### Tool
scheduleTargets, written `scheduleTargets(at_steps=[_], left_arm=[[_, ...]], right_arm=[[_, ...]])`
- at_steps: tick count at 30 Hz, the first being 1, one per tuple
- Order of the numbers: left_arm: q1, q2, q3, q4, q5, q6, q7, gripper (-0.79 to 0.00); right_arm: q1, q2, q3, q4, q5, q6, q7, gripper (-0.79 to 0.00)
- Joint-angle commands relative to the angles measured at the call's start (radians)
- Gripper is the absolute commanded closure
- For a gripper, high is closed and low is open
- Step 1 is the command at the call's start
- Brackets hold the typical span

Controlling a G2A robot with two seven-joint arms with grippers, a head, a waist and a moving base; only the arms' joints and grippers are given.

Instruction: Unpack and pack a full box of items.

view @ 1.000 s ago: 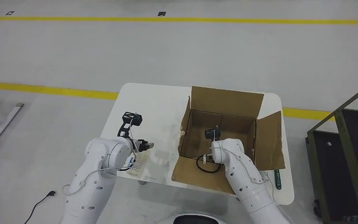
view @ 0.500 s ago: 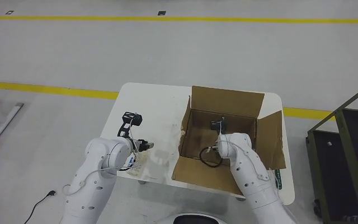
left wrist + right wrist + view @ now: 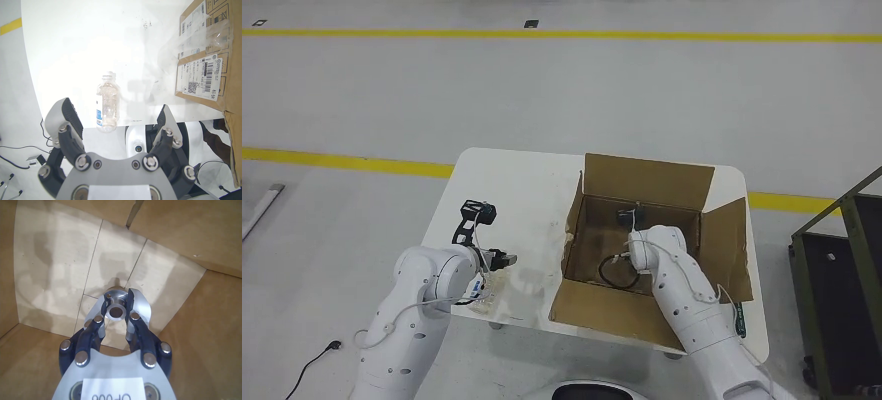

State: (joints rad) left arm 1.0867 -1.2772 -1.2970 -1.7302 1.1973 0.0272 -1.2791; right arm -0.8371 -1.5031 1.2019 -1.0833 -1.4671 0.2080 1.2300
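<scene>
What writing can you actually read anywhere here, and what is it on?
"574W-DL-A49-017" and "2C": shipping label on the cardboard box.
"OP006", cut off at the picture's edge: sticker on the right wrist.
Print on the bottle and the box's other labels: too small to read.

White arm shells [image 3: 427, 285]; left gripper [image 3: 115, 106], right gripper [image 3: 118, 296]: black linkages [image 3: 70, 140], silver screws [image 3: 83, 162], pale fingers [image 3: 53, 115], black ribbed pads [image 3: 72, 113], labelled grey wrist plates [image 3: 117, 178]
</scene>
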Motion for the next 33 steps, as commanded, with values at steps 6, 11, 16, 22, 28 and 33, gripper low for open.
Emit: scheduleTargets(at_steps=[6,11,16,22,28,33], left_arm=[[0.0,0.0,0.0,0.0,0.0,0.0,0.0,-0.785],[0.0,0.0,0.0,0.0,0.0,0.0,0.0,-0.785],[0.0,0.0,0.0,0.0,0.0,0.0,0.0,-0.785],[0.0,0.0,0.0,0.0,0.0,0.0,0.0,-0.785],[0.0,0.0,0.0,0.0,0.0,0.0,0.0,-0.785],[0.0,0.0,0.0,0.0,0.0,0.0,0.0,-0.785]], right_arm=[[0.02,-0.005,-0.005,0.037,0.011,0.0,-0.01,-0.243],[0.007,-0.004,-0.004,0.01,0.006,-0.004,0.005,-0.262],[-0.014,0.001,0.004,-0.016,-0.008,-0.01,0.019,-0.262],[-0.02,0.003,0.012,-0.007,-0.01,-0.01,0.015,-0.252],[-0.006,-0.001,0.006,0.019,-0.011,-0.007,0.009,-0.212],[0.008,-0.003,0.004,0.043,-0.01,-0.004,0.004,0.0]])
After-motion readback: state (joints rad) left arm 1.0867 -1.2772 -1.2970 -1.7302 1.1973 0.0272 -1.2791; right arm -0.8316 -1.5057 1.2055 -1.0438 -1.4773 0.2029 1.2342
